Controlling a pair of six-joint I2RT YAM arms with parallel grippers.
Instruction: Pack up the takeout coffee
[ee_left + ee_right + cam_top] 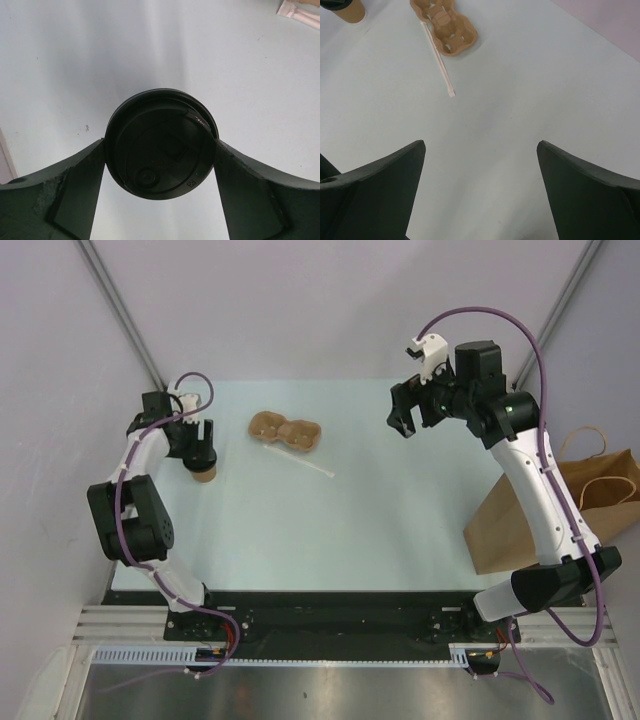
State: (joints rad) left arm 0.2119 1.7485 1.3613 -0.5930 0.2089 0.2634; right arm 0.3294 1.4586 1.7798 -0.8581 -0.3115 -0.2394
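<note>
Your left tool (160, 143) clasps the takeout coffee (204, 474) by its black lid (150, 160), cup standing near the worktop's (350, 510) left edge. Lift by that lid and it may pop off, dropping the cup. Your right tool (481, 145) hangs wide open, empty.

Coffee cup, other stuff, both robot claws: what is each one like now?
takeout coffee: upright, lid on
left gripper: closed on the coffee's lid
right gripper: open, empty
cup carrier: flat, both hollows empty
straw: lying flat beside the carrier
paper bag: partly hidden; open or shut unclear
</note>
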